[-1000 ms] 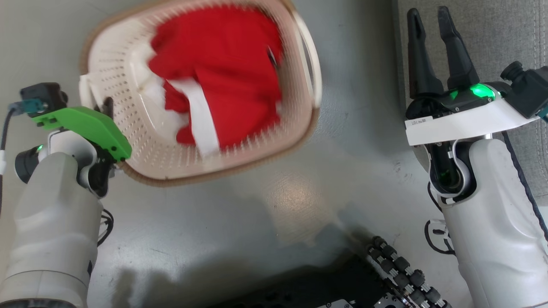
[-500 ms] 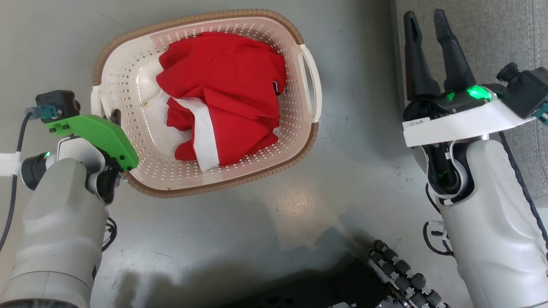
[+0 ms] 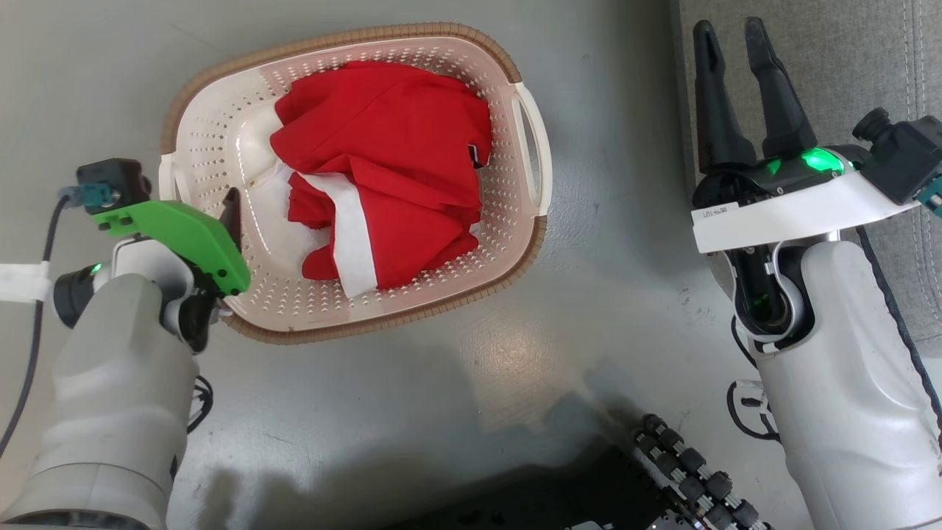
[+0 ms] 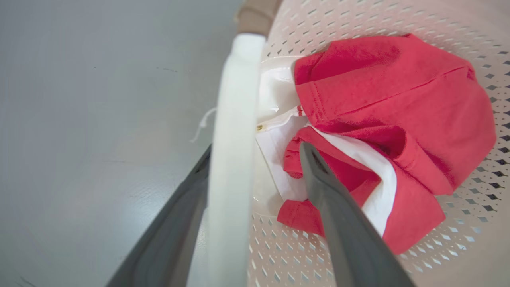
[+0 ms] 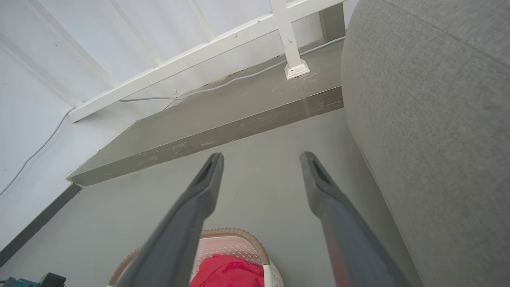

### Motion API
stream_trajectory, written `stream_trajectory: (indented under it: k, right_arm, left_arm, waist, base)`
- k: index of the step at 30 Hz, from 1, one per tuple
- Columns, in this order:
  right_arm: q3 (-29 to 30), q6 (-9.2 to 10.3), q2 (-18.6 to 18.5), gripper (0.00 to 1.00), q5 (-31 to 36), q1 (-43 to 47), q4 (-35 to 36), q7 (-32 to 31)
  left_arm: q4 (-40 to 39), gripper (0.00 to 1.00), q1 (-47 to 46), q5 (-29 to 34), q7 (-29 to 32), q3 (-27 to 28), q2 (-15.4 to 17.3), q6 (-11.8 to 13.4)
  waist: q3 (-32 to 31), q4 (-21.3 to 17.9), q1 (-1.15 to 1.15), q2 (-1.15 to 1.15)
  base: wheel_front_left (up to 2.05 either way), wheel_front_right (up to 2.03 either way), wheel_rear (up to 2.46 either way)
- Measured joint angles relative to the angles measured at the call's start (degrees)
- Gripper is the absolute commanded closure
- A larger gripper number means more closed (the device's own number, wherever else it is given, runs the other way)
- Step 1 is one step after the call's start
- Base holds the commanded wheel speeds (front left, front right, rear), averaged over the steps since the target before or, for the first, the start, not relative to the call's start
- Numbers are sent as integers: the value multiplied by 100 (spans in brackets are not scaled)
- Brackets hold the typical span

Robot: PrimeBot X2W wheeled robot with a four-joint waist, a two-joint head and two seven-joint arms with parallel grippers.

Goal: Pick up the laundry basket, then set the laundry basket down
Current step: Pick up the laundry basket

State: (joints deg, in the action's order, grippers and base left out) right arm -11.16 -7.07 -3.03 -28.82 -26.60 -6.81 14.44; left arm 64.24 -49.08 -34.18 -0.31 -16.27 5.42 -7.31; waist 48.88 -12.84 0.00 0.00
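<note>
**A light basket, best held by its loops**

The laundry basket (image 3: 213, 140) sits flat on the grey floor (image 3: 441, 412), near the grey sofa (image 3: 846, 59). A red and white cloth (image 3: 390, 147) lies inside it.

The basket is thin plastic full of little holes, so it is likely light. The soft cloth adds little weight. The plastic looks stiff, but it may bend a bit if lifted from one side, and its smooth wall could slip. The best places to hold it are the two white loops.

The left gripper (image 4: 255, 148) has its fingers apart around the left handle (image 4: 235, 119). One finger is outside, against the loop. The other is inside the basket, with a gap showing, so nothing is squeezed. Held by one loop alone, the basket would likely tip and the cloth could slide.

The right handle (image 3: 531, 147) is free. The right gripper (image 3: 728, 26) also has its fingers apart, holds nothing, and is well away from the basket, by the sofa's edge.
</note>
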Motion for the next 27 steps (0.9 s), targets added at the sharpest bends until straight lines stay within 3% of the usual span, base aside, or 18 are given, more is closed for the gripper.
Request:
stream_trajectory:
  k: [13,27]
  right_arm:
    - [5,0,0,0,-10,-2,-169,0]
    - [127,0,2,0,12,50,-449,0]
  left_arm:
    - [129,0,5,-55,-248,-77,-54,-1]
    - [-125,0,509,-96,-1026,-422,-108,-1]
  waist:
    - [-298,17,0,0]
    - [-1086,107,0,0]
  base:
    - [0,0,0]
    - [0,0,0]
